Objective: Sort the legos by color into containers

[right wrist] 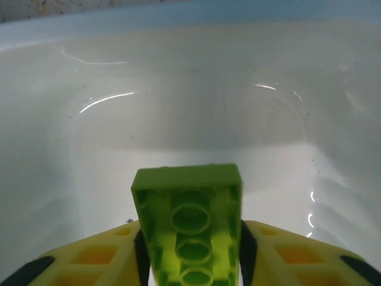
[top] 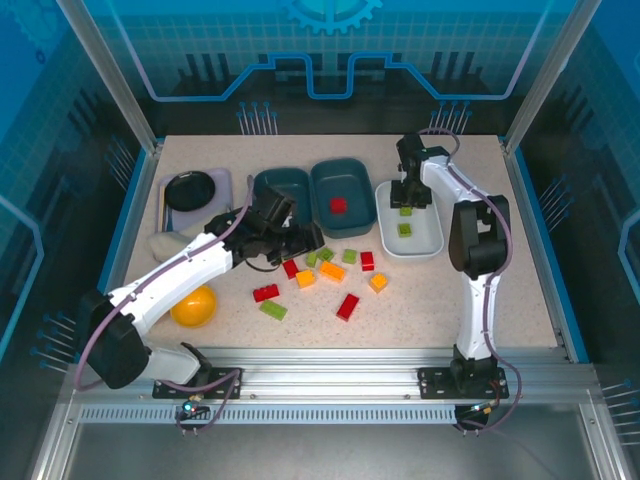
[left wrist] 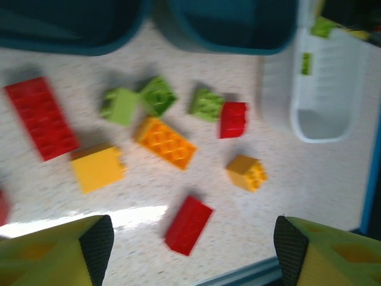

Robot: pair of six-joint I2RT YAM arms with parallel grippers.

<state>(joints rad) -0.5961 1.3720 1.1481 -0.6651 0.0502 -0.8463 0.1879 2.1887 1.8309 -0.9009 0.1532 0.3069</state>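
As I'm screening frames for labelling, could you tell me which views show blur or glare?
Left wrist: motion-blurred, bright glare on the speckled table. Right wrist: light green plastic brick sharp, glints on the white plastic bin. Top external: sharp, evenly lit.

red legos (top: 348, 306), orange legos (top: 332, 271), light green legos (top: 273, 310), dark teal bins (top: 275, 184), white bin (top: 428, 239)

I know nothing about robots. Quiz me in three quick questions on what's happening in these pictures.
1. True or false: the right gripper grips a red brick.
2. The brick inside the teal bin beside the white bin is: A) red B) green C) orange.
3. Fill in: above the loose bricks, the left gripper is ____.
Key: 1 false, it holds a light green brick; 2 A; 3 open.
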